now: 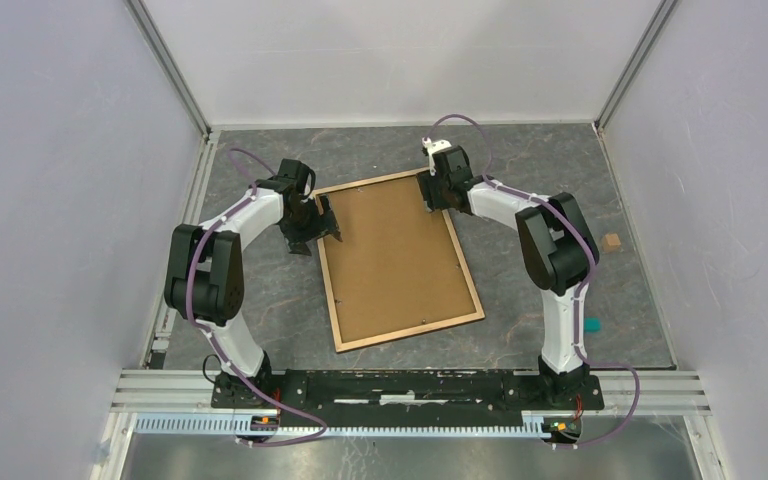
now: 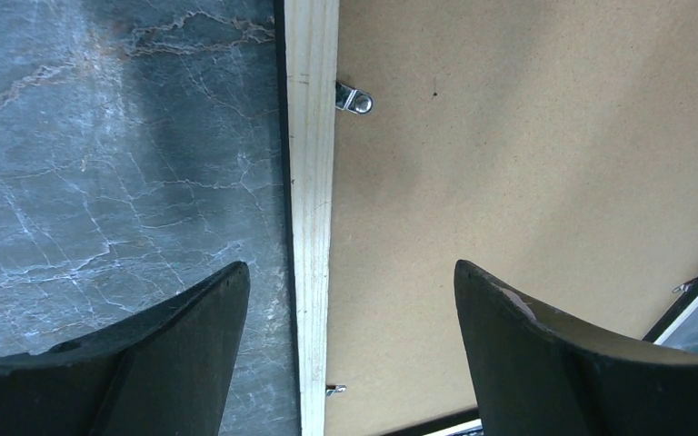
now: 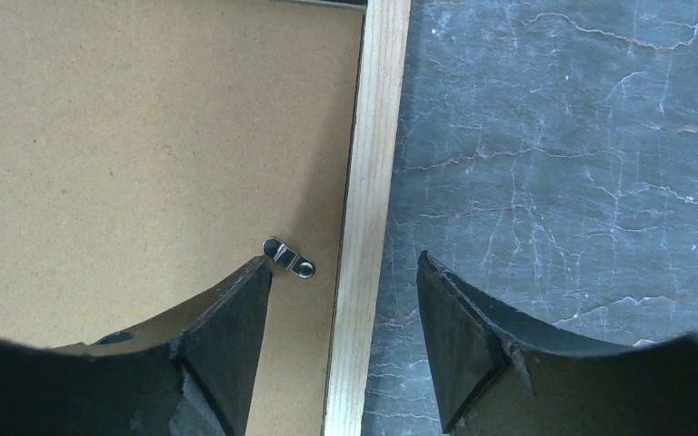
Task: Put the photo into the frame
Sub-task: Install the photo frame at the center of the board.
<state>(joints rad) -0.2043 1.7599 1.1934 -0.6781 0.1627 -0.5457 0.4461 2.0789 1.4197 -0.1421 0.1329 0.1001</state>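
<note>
On the grey marbled counter (image 1: pixel 560 160) the frame (image 1: pixel 410 331) lay back-up. The left fingers (image 2: pixel 145 363) and right fingers (image 3: pixel 209 363), both spread, each straddled a rail (image 2: pixel 314 227). The photo was unseen, perhaps under the board (image 1: pixel 395 260). A lopsided squeeze could skid the frame or snag a clip (image 3: pixel 288 257).

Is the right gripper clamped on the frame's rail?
No: the right gripper is open, its fingers apart on either side of the frame rail, with gaps showing on both sides.
</note>
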